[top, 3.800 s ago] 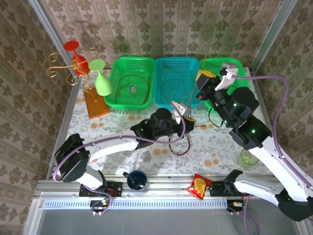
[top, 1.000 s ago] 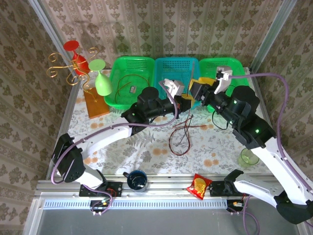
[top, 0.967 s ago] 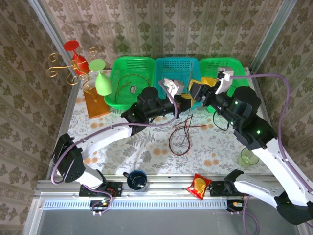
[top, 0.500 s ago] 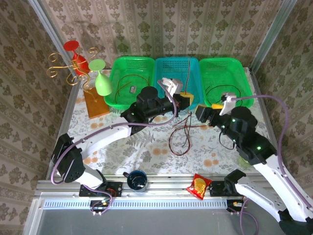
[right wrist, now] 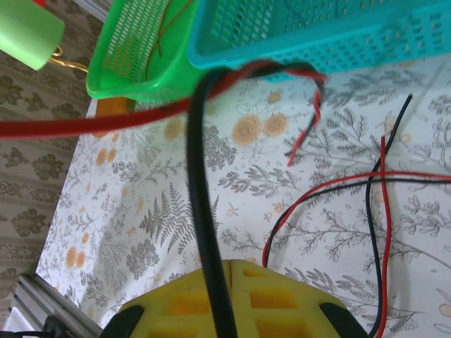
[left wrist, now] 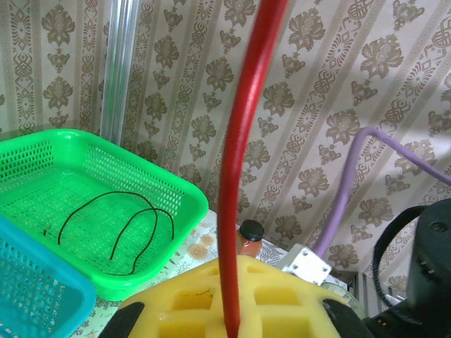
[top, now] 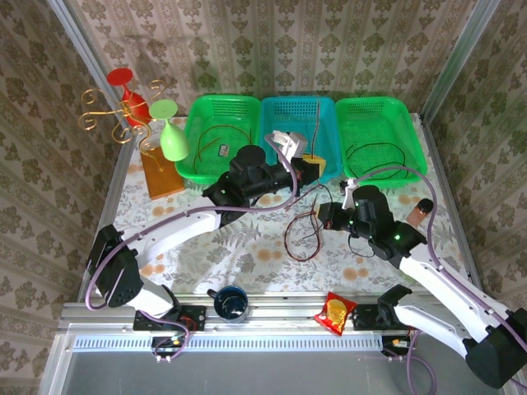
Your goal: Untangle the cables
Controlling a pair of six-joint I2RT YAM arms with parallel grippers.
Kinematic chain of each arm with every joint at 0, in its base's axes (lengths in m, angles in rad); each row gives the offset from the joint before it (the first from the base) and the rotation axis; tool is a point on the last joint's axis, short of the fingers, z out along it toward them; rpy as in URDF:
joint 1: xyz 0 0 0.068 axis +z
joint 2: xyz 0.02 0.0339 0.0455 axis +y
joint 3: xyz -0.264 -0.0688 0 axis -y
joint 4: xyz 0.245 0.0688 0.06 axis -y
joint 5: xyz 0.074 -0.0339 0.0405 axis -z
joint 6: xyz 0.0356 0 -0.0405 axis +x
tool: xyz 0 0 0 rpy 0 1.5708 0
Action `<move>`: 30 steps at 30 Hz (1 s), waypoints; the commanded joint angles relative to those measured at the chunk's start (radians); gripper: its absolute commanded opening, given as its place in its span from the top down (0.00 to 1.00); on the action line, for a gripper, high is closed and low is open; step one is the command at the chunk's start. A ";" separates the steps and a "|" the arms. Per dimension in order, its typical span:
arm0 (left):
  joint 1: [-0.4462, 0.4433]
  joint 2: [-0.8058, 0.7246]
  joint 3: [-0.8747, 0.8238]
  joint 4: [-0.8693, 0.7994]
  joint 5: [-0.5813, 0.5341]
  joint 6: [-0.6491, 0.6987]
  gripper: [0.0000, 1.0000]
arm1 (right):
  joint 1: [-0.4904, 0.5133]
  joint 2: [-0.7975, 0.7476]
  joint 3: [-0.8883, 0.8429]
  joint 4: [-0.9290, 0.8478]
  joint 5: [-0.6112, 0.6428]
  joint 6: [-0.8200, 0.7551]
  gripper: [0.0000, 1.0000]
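The table [top: 247, 267], under a floral cloth, carries three baskets in a row along its far edge: a green basket [top: 216, 107] towards the left, a blue basket [top: 284, 111] in the middle and a second green basket [top: 380, 111] towards the right.

The top view gives the layout. The left arm stretches from the near-left corner to the front of the blue basket, and the right arm bends in from the near-right corner to the middle of the table. The loose cables [top: 303, 234], red and black, lie crossed in a loop on the cloth in the middle of the table, between the two arms.

The grips show in the wrist views. The left claw [left wrist: 229, 313] has its yellow pads pressed together on a red cable [left wrist: 239, 162], which rises straight up out of them. The right claw [right wrist: 222, 306] is clamped on a black cable [right wrist: 199, 197], which climbs from the pads towards the blue basket's front wall; a red strand crosses behind it.

The left wrist view also shows a thin black loop [left wrist: 99, 197] on the floor of the right-hand green basket, and a small dark-capped bottle [left wrist: 248, 238] just beyond that basket.

At the near edge stand a dark mug [top: 230, 302] and a red snack packet [top: 336, 313].
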State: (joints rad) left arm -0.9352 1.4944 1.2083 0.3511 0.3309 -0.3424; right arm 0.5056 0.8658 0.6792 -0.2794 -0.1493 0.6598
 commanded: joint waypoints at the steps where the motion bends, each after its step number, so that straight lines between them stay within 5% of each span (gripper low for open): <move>1: 0.005 -0.049 -0.003 -0.022 -0.039 0.042 1.00 | 0.005 -0.078 0.057 -0.094 0.098 -0.048 1.00; 13: -0.009 -0.204 -0.020 -0.078 -0.292 0.328 1.00 | 0.004 -0.059 0.424 -0.464 0.390 -0.318 1.00; 20: -0.010 -0.334 -0.088 -0.132 -0.486 0.487 1.00 | 0.004 0.077 0.545 -0.621 0.237 -0.406 1.00; 30: -0.007 -0.527 -0.266 0.053 -0.947 0.612 1.00 | 0.002 0.065 0.556 -0.599 0.650 -0.433 1.00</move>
State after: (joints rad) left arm -0.9459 1.0271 0.9882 0.2665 -0.3698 0.1886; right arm 0.5095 0.9665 1.2057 -0.8642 0.3080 0.2600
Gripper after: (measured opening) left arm 0.053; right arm 0.079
